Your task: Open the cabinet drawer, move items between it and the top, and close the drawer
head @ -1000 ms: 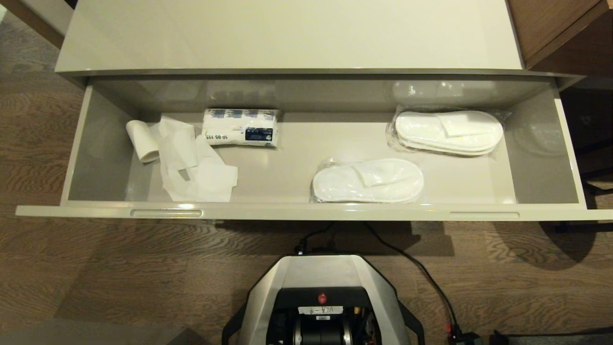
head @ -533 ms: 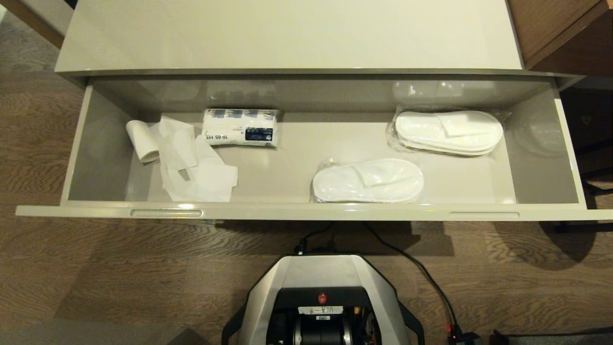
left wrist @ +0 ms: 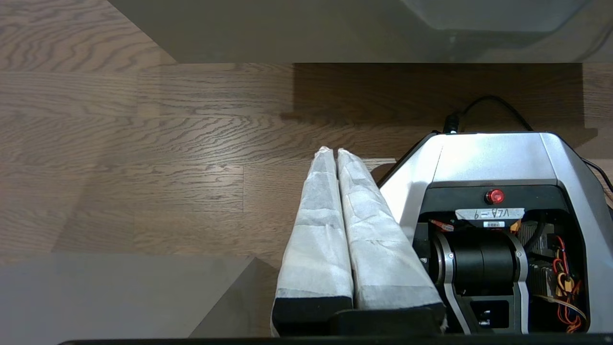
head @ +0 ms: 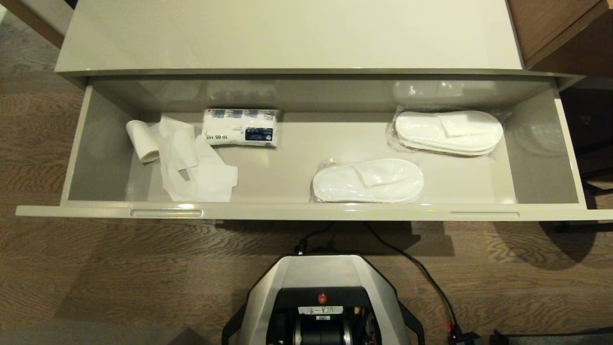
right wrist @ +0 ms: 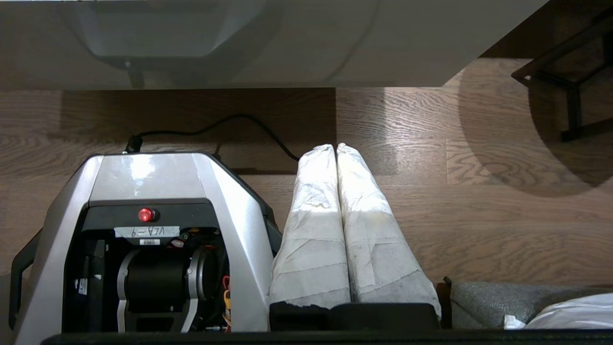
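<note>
The cabinet drawer (head: 306, 212) stands pulled out wide below the bare cream top (head: 287, 33). Inside lie a white paper roll (head: 142, 140) with its loose tail (head: 194, 167) at the left, a printed white pack (head: 241, 127) behind it, one wrapped slipper pair (head: 368, 180) near the front and another (head: 449, 132) at the back right. Neither arm shows in the head view. My left gripper (left wrist: 334, 152) hangs shut and empty over the floor beside my base. Shut and empty too, the right gripper (right wrist: 335, 147) hangs on the base's other side.
My base (head: 323, 297) sits on the wooden floor just before the drawer front, a black cable (head: 416, 268) trailing to the right. Brown wooden furniture (head: 560, 28) adjoins the cabinet at the right. A grey cushion (right wrist: 517, 302) lies near the right gripper.
</note>
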Tool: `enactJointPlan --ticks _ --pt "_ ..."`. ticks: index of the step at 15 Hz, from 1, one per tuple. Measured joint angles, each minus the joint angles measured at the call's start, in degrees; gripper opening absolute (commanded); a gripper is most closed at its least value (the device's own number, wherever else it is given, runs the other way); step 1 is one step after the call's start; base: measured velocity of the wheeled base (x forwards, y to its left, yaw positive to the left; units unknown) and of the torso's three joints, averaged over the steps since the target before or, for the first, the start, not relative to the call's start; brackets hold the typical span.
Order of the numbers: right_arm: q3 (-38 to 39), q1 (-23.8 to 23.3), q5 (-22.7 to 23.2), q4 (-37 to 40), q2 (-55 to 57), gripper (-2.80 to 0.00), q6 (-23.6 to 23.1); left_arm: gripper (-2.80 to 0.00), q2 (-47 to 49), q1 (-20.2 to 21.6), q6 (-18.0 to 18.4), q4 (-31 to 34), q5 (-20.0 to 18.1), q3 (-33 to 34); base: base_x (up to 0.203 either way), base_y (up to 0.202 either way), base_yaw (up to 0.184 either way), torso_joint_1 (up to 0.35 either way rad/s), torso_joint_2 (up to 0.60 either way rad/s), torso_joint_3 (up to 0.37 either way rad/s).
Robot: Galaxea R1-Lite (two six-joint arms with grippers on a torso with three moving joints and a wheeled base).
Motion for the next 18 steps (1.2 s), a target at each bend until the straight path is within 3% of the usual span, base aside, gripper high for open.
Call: enactJointPlan --ticks 18 --pt "0.0 -0.1 0.0 0.0 0.0 -2.8 0.0 -2.8 0.0 0.0 0.0 0.0 0.0 0.0 0.0 0.0 0.0 0.0 0.0 0.0"
